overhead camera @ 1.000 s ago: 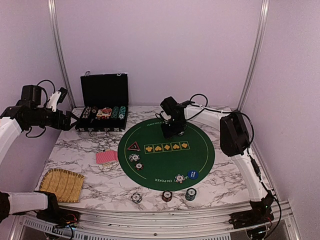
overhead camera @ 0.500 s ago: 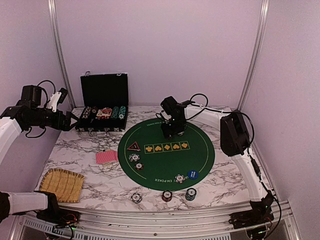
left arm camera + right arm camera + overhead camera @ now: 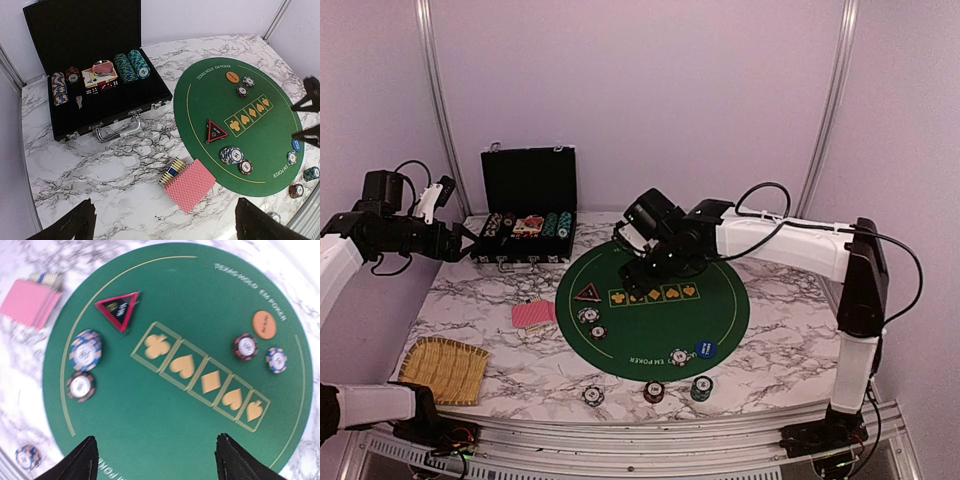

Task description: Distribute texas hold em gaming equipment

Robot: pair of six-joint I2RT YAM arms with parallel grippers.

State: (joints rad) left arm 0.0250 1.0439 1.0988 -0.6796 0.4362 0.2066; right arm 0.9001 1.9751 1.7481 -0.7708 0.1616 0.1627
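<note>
While neither arm holds anything, the step in hand looks like a fresh pick-up, and the right side seems best placed for it. The left tool [image 3: 463, 240] hangs beside the open black chip case [image 3: 528, 190], its fingers spread wide and empty. The chip rows [image 3: 131, 65] in the case lie within its natural reach. It would need to come down square over one stack so the neighbouring stacks are not toppled.

Just right of the case on the tabletop [image 3: 470, 300], the red-backed cards [image 3: 191, 185] lie in a slanted pile against what looks like a short roll of chips [image 3: 171, 169]. A grip there wants a low, flat approach across the pile's long sides.

On the green felt [image 3: 720, 310], the triangular button [image 3: 118, 310] and a chip pile [image 3: 85, 351] sit at the left seat. The right tool [image 3: 155, 437] passes over the felt's middle, fingers apart with nothing between them. The orange button [image 3: 264, 324] and two chips [image 3: 245, 347] lie toward the right. The tool is already well clear of them and swinging away.
</note>
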